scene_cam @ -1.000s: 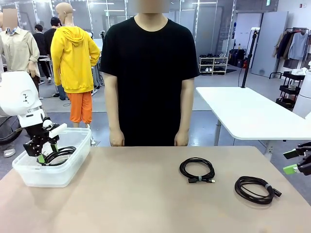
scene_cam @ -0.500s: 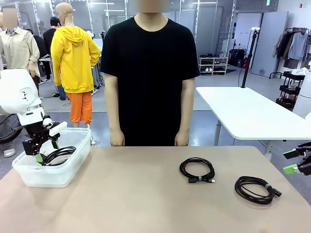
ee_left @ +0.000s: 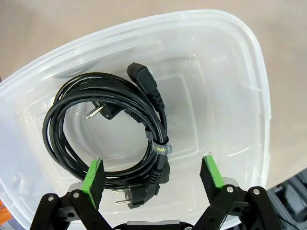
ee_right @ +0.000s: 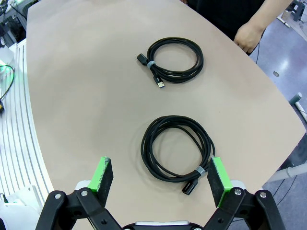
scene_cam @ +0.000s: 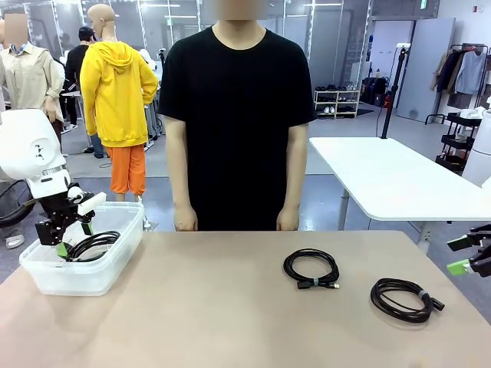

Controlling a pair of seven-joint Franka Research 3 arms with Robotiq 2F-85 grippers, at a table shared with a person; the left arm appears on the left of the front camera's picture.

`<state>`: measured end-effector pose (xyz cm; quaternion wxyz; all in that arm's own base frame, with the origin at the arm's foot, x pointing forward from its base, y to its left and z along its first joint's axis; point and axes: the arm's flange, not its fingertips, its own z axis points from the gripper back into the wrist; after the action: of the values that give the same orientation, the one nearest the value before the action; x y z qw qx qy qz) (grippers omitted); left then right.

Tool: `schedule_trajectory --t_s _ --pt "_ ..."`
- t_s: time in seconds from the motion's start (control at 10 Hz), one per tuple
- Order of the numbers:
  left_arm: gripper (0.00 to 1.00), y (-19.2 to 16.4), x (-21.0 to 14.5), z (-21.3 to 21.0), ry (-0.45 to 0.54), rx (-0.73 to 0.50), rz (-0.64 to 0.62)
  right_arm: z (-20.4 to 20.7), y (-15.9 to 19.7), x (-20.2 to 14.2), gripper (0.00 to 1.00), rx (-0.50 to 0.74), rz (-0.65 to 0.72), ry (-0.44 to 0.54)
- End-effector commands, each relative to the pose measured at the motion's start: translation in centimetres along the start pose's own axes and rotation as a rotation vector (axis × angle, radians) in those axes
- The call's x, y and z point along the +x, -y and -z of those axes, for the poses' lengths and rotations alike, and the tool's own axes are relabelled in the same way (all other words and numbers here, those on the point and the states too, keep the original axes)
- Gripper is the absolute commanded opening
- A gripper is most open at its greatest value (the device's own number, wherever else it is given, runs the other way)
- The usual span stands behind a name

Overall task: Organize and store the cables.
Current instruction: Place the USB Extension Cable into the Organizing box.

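Observation:
Two cables point(scene_cam: 93, 245), black coils with plugs, lie loose inside a clear plastic bin point(scene_cam: 77, 277) at the table's left. My left gripper point(scene_cam: 74, 239) hangs open just above them. In the left wrist view the green pads point(ee_left: 94, 175) stand wide apart over the coiled cables point(ee_left: 110, 124) on the floor of the bin point(ee_left: 235, 86), touching nothing. A third coil point(scene_cam: 311, 269) lies right of the table's middle, and a fourth coil point(scene_cam: 403, 299) nearer the right front. My right gripper point(scene_cam: 459, 254) is open at the right edge; the right wrist view puts this gripper point(ee_right: 160, 165) above the near coil point(ee_right: 176, 147), with the farther coil point(ee_right: 173, 60) beyond.
A person in a black shirt stands at the far edge, hands point(scene_cam: 184, 218) hanging at the sides; one hand point(ee_right: 249, 36) shows by the table rim. The bare tabletop point(scene_cam: 207, 307) stretches between the bin and the coils. A white table point(scene_cam: 383, 176) stands behind on the right.
My left gripper has opened, let go of a coil in the bin and risen slightly. The right arm and the two coils on the table have not moved.

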<state>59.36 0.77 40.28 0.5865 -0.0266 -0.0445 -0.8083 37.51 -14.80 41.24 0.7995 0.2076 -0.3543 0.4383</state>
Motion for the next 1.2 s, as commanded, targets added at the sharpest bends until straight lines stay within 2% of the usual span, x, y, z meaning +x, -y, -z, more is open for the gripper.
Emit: schedule_trajectory --t_s 0.0,0.3,0.4,0.5,0.6,0.7,0.8,0.9,1.1 --pt "1.00 0.0 -0.2 0.1 -0.005 0.000 0.004 -0.2 0.1 0.3 1.00 0.004 0.009 -0.009" --pt "1.00 0.0 0.0 0.0 0.000 0.000 0.000 -0.2 0.1 0.3 1.00 0.004 0.009 -0.009" --pt "1.00 -1.4 0.2 -2.7 0.103 0.012 -0.106 -0.2 0.1 0.3 1.00 0.004 0.009 -0.009" --pt "1.00 -1.4 1.0 -4.3 0.159 0.007 -0.157 -0.2 0.1 0.3 1.00 0.004 0.009 -0.009" --pt "1.00 -0.7 1.6 -5.5 0.140 0.008 -0.225 -0.2 0.1 0.3 1.00 0.004 0.009 -0.009" --pt "1.00 1.0 2.2 -7.3 0.159 0.032 -0.302 -0.2 0.1 0.3 1.00 0.004 0.009 -0.009" --pt "1.00 3.2 3.0 -8.5 0.231 0.058 -0.399 -0.2 0.1 0.3 1.00 0.004 0.009 -0.009" --pt "1.00 5.8 3.9 -9.6 0.259 0.107 -0.492 -0.2 0.1 0.3 1.00 0.004 0.009 -0.009" --pt "1.00 12.0 4.6 -12.2 0.285 0.172 -0.588 -0.2 0.1 0.3 1.00 0.004 0.009 -0.009"
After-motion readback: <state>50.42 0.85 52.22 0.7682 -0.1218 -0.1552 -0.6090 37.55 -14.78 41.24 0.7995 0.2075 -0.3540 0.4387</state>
